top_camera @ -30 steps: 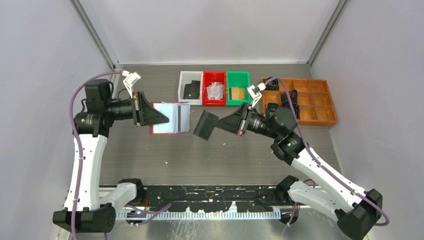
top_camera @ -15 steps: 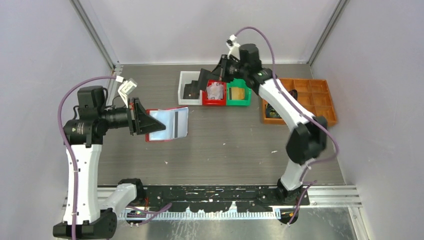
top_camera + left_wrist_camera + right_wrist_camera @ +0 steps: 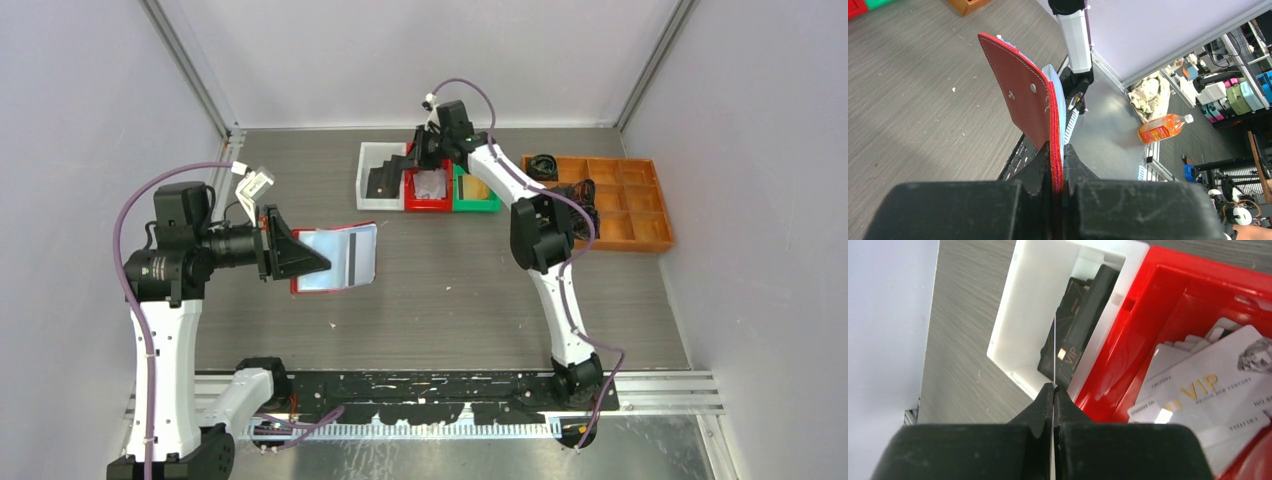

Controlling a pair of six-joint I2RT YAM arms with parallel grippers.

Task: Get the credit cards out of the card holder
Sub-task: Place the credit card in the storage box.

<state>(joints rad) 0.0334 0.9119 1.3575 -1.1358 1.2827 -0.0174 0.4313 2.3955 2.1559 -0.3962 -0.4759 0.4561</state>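
**Top external view: table stock, placed against the white bin**

1. White bin point(image 3: 365, 172): stands on the grey table point(image 3: 450, 300) near its far edge. Holds dark cards point(image 3: 1080, 325) with gold "VIP" print, leaning against its right wall.
2. Red bin point(image 3: 428, 207): touches the white bin's right side. Holds a loose heap of pale cards point(image 3: 1208, 390), also printed "VIP".
3. Green bin point(image 3: 476, 207): one place further right from the white bin, touching the red one.
4. Orange tray point(image 3: 630, 215): well right of the white bin, past the green bin; divided into compartments, contents too dark to name.
5. Right gripper point(image 3: 412, 160): above the white bin's right edge, fingers clenched on a single card point(image 3: 1054, 350), which the right wrist view shows edge-on as a thin line over the bin.
6. Card holder point(image 3: 345, 255): nearer the arm bases than the white bin and slightly left of it. It is open, with the pale blue pages showing, and is lifted off the table.
7. Left gripper point(image 3: 322, 262): pinched tight on the card holder's red edge, well apart from the white bin.
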